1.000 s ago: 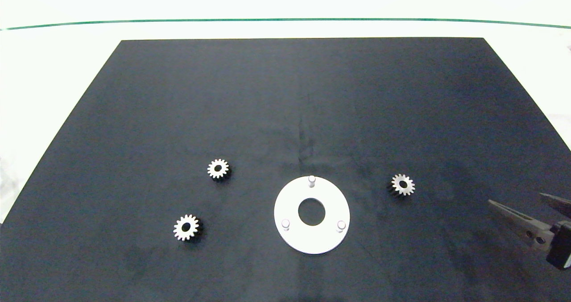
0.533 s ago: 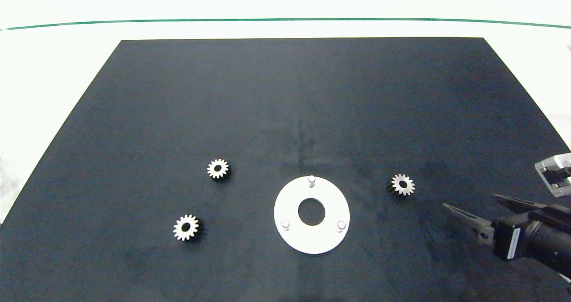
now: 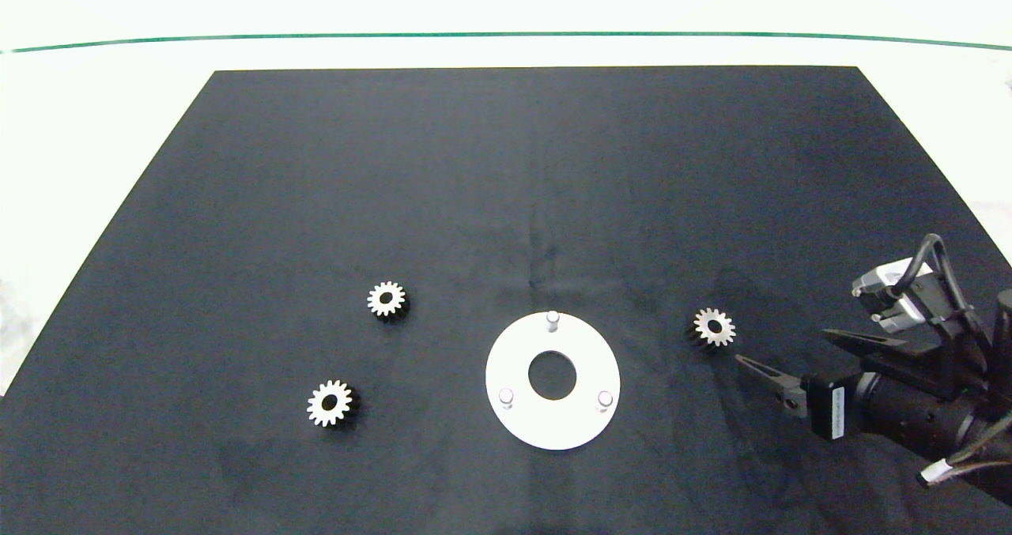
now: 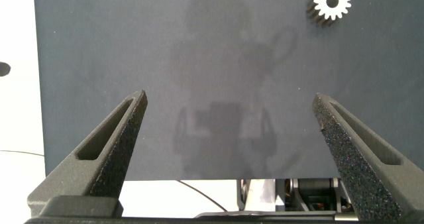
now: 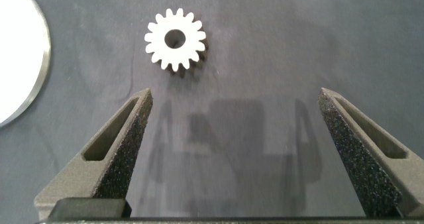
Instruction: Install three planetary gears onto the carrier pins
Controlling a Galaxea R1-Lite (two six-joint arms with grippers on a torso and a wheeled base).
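Head camera looks down over the whole mat (image 3: 506, 203); both wrist cameras hover close above it.

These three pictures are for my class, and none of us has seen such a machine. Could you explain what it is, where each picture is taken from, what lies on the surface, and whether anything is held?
It is a two-armed robot. The head view looks down from above; the two wrist views come from cameras on each arm, showing that arm's two grey fingers.

On the black mat lies a white disc with three upright pins, all bare. Three small gears lie flat around it: two on the left, one on the right.

The right gripper is open near the right gear, not touching it. The left gripper is open too, outside the head view. Nothing is held.
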